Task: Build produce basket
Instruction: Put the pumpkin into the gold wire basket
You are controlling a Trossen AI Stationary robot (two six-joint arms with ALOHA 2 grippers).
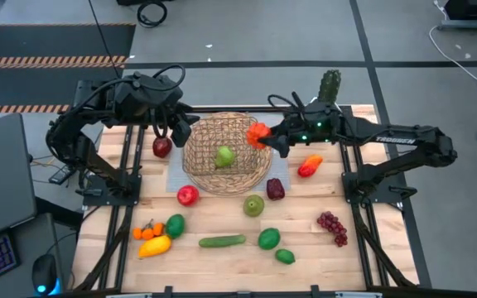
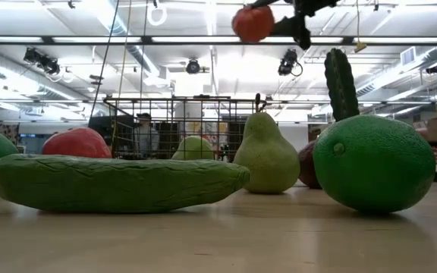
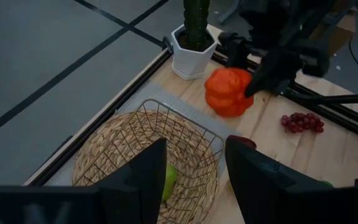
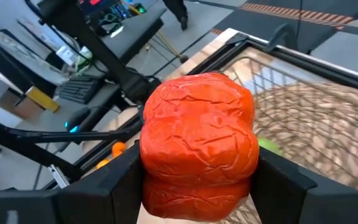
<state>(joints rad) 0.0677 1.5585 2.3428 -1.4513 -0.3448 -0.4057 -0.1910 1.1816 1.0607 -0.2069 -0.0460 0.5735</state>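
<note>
Lying along the near edge of the desk (image 1: pixel 222 223): cucumber (image 1: pixel 222 241), limes (image 1: pixel 269 238), mango (image 1: pixel 155 245), oranges (image 1: pixel 146 233). Sitting mid-desk: pear (image 1: pixel 253 205), plum (image 1: pixel 276 189), apple (image 1: pixel 188 195), grapes (image 1: pixel 332 223). Resting toward the far edge: basket (image 1: pixel 226 153), holding one green fruit (image 1: pixel 224 155). Hovering over its right rim: right hand (image 1: pixel 265 137), clenching a red pepper (image 1: pixel 258 134) between both fingers, well above the weave. Waiting at the basket's left rim: left hand (image 1: pixel 175 126), fingers (image 3: pixel 253 171) parted, grasping nothing. Standing at the far edge: cactus (image 1: pixel 330 85). Risking a miss: pepper poised near the rim, not the centre; letting go here, possibly striking wicker and rolling out. Dropping from height, also possibly bouncing off the green fruit.
</note>
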